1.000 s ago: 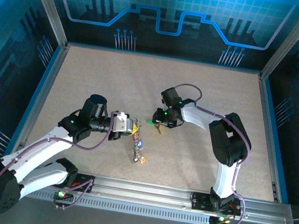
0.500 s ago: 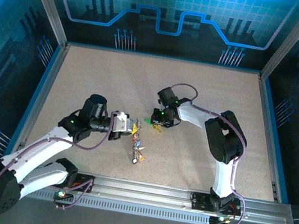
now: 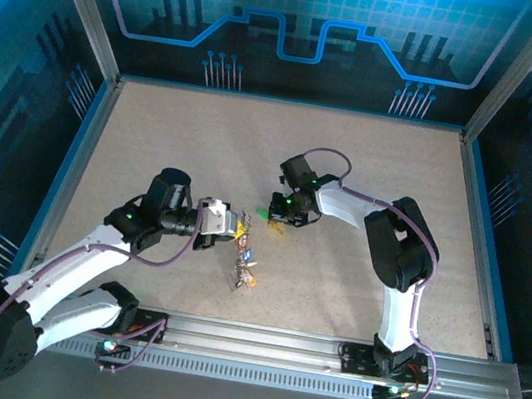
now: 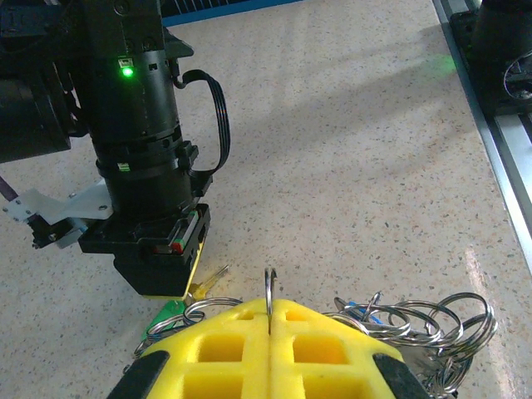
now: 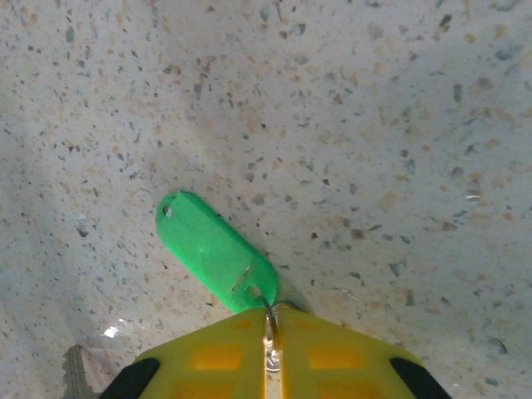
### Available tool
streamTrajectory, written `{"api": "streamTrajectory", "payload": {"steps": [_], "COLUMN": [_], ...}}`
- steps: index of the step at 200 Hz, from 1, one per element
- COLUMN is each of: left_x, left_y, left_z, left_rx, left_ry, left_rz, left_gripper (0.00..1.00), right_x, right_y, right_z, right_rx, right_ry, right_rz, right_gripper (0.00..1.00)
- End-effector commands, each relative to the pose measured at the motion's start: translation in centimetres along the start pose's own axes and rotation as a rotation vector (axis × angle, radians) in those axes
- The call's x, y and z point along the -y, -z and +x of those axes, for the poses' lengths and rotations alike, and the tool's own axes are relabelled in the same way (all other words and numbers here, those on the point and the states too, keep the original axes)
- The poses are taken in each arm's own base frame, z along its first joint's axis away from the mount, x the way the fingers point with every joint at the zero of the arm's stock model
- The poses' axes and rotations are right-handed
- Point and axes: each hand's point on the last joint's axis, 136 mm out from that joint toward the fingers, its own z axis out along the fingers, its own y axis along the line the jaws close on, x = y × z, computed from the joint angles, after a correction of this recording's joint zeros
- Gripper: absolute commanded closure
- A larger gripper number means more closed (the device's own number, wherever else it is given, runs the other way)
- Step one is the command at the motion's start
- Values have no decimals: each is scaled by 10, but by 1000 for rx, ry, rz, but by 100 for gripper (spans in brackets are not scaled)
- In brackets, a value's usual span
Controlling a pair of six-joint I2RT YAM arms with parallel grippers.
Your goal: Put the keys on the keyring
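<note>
At the bottom centre of the left wrist view, the keyring (image 4: pixel 269 287) shows as a thin silver arc standing upright out of the seam between two yellow pads. The left gripper (image 4: pixel 270 332) is clamped tight on it. To the lower right, a tangle of small silver rings (image 4: pixel 424 322) with a glimpse of blue spreads out just beside the pads. In the top view, a bundle of keys (image 3: pixel 244 262) with coloured tags trails from this gripper toward the bottom of the frame, near the centre of the speckled table (image 3: pixel 382 167). Just up and right of the bundle, the right gripper (image 3: pixel 282 214) points down at the table. Its wrist view shows a green tag (image 5: pixel 218 253) lying flat at centre. The yellow pads (image 5: pixel 224 353) are closing on the wire loop (image 5: pixel 270 309) at the tag's lower end.
</note>
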Motion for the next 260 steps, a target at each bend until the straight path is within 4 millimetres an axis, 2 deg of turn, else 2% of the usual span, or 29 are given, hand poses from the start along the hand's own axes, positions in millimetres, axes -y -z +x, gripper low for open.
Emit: {"api": "streamTrajectory", "payload": {"steps": [1,28,57,64,108,142,159,203,235,260], "left_x": [-6,-6,-7,-8,-11,-14,-16,-27,-31,-32], "left_y": [4,3,3,3,1,-1,0,-2,-6,-8], "left_z": [-21,-20,-19,-20,-28,-32,-34,-36,-29,-22], "left_rx": [64,62,58,59,112,136,139,162,121,95], "left_ry": [-45,-41,-32,-29,9,38,42,103,128,135], "left_rz": [-1,5,3,-1,-12,-14,-18,-64,-68,-74], "left_gripper": [100,100,100,100,100,100,100,100,100,100], "right_x": [-11,-16,-22,-23,-34,-40,-50,-80,-92,-98], "right_y": [-1,5,26,34,94,136,155,173,190,190], "right_z": [5,2,-4,-6,-8,4,11,45,53,58], "right_rx": [-8,25,113,142,319,383,426,454,528,526], "right_ry": [28,48,81,90,200,400,507,780,830,845], "right_rz": [-47,-78,-106,-110,-137,-117,-162,-285,-371,-409], "right_gripper": [91,93,97,100,100,100,100,100,100,100]}}
